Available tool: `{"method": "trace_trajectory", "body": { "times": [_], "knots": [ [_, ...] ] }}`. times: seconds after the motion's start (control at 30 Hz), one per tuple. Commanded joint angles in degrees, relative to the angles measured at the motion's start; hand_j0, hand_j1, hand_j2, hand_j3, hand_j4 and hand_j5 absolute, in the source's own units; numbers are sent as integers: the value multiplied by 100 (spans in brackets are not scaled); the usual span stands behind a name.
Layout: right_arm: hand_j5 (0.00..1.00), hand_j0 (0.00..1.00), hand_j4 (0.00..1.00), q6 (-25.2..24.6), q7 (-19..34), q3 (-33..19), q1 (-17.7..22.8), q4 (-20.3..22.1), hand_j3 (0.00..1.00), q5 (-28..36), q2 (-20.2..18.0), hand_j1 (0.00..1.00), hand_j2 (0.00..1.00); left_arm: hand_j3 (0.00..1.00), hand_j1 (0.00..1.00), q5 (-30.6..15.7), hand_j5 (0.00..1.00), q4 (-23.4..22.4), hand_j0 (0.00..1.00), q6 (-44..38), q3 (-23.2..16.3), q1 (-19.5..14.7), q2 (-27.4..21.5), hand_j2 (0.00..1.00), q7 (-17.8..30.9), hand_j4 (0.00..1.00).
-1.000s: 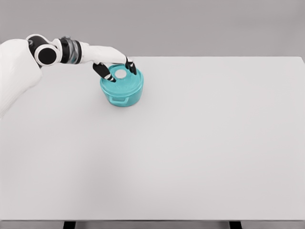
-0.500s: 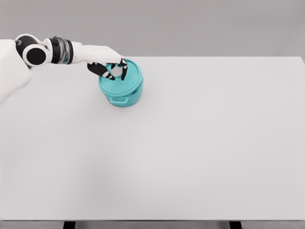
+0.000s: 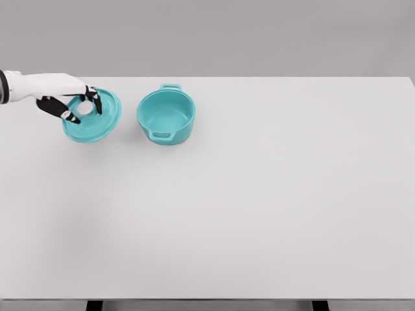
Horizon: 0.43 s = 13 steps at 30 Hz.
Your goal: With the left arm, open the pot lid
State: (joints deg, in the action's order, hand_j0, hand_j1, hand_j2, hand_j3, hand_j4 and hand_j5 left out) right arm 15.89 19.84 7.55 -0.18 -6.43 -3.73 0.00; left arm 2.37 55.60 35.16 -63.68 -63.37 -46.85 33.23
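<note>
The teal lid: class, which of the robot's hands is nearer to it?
Left. The left hand grips the teal lid by its white knob, left of the open pot. The right hand is out of view.

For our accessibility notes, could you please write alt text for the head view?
The left hand holds a teal lid by its white knob, left of the open, empty teal pot on a white table.

One pot (image 3: 166, 116), one lid (image 3: 97, 118), one hand (image 3: 68, 100), one table (image 3: 259, 207)
</note>
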Motion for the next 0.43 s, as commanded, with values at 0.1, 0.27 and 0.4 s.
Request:
{"method": "trace_trajectory", "body": {
  "times": [0.1, 0.27, 0.4],
  "knots": [
    [100, 100, 100, 2, 2, -7, 0, 1, 100, -5, 0, 100, 100, 100, 100, -52, 100, -23, 100, -16, 22, 0, -17, 100, -1, 100],
    [100, 100, 100, 2, 2, 1, 0, 1, 100, -5, 0, 100, 100, 100, 100, -438, 100, 679, 100, -16, 39, 17, -236, 100, -10, 100],
    [100, 100, 100, 2, 2, -7, 9, 1, 100, -5, 0, 100, 100, 100, 100, -1555, 100, 3158, 100, -16, 566, 474, -1757, 100, 8, 100]
  ]
}}
